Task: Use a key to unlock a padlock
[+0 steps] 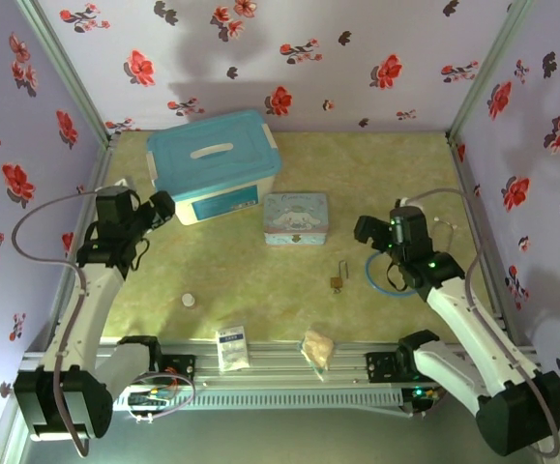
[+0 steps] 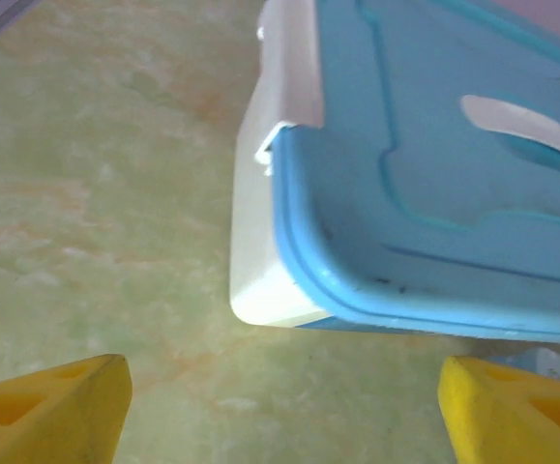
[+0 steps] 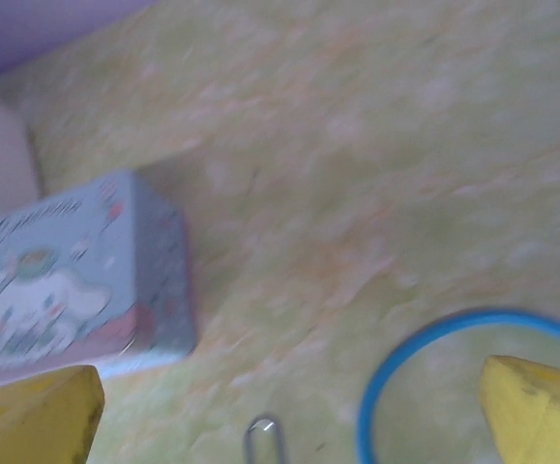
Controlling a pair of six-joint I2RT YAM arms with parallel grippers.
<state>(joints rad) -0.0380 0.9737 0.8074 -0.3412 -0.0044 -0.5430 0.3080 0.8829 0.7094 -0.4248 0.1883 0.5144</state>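
Writing: the tin has a cartoon figure and a line of script on its lid, too blurred to read. The storage box has a blue front label that is illegible.
Padlock: lies on the table in front of the tin and left of the blue ring, touching neither.
Left gripper: fingers spread wide and empty, by the box's corner.
Right gripper: fingers spread wide with nothing held, over the table between tin and ring.
Top view adds: white disc, white packet and beige lump near the front edge.
Right wrist view adds: the silver shackle loop at the bottom edge, and the tin's side wall.
Left wrist view adds: dark specks on the blue lid, and a white latch at the rim.
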